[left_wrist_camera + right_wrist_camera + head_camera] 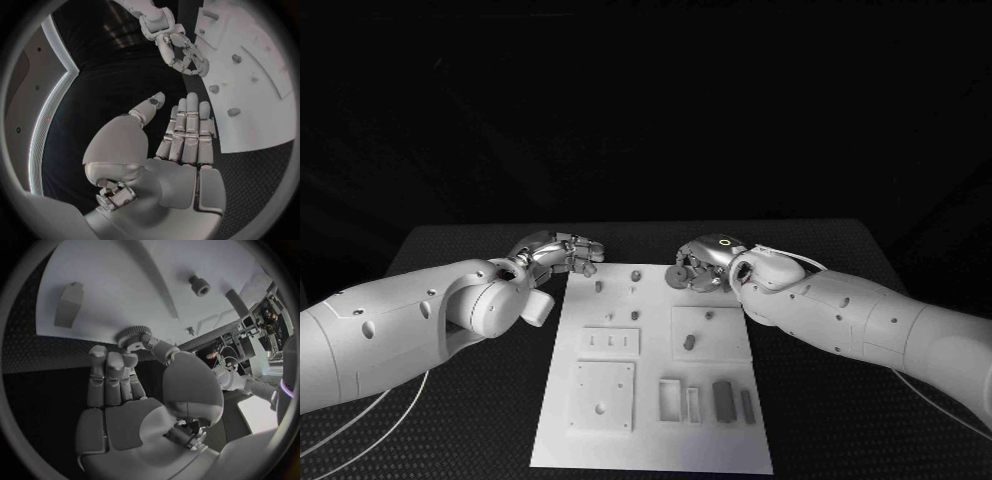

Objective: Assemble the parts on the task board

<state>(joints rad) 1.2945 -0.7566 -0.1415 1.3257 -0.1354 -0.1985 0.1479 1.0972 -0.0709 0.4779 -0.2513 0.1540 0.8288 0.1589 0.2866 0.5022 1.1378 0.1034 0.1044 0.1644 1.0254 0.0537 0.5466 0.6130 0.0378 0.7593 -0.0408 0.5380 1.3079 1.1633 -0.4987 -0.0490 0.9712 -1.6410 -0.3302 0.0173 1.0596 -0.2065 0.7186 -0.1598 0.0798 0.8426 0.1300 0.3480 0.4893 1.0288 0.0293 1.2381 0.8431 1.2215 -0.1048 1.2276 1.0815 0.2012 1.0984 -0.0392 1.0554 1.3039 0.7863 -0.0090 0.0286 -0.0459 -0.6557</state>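
The white task board (661, 400) lies in the middle of the black table. My right hand (708, 262) is down at its far right corner and pinches a small round toothed part (132, 335) between thumb and fingertips; the same part (678, 277) shows below the hand in the head view. My left hand (564, 252) is beside the board's far left corner with straight fingers (187, 130), the thumb apart, and nothing in it. Small grey parts stand on the board: a peg (600, 286), another (689, 342), and a block (69, 304).
Raised plates (612, 342) and slotted blocks (672, 398) sit on the board's near half, with a dark bar (723, 398) beside them. Bare black table (473, 400) lies on both sides of the board. My white forearms cross the table's left and right sides.
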